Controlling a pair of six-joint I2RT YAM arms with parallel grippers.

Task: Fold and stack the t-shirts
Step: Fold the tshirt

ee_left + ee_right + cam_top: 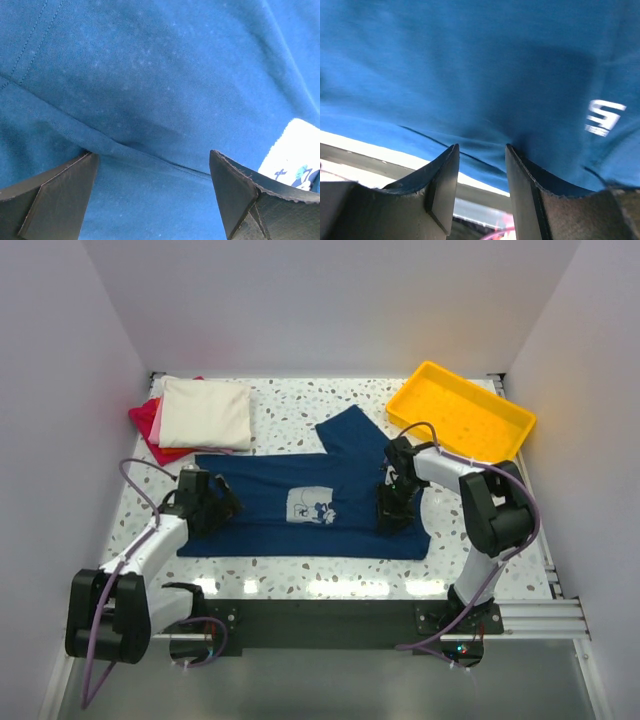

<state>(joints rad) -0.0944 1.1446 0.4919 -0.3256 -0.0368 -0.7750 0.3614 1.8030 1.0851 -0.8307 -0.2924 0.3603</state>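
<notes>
The navy t-shirt (290, 480) lies spread flat on the table, its pale square print (313, 506) facing up and one sleeve pointing to the back. My left gripper (222, 508) is low over the shirt's left part, open wide, and a seam crease (150, 155) runs between its fingers. On the shirt's right part, my right gripper (392, 512) stands half closed with a small ridge of navy cloth (481, 142) between its tips; I see no firm pinch. At the back left, a folded cream shirt (205, 412) tops a pink one (157, 418) and a red one (160, 445).
A yellow plastic tray (460, 412) sits at the back right, close behind the right arm. White walls enclose the speckled table (300, 405) on three sides. The table's near edge and rail (370, 155) show just below the shirt's hem in the right wrist view.
</notes>
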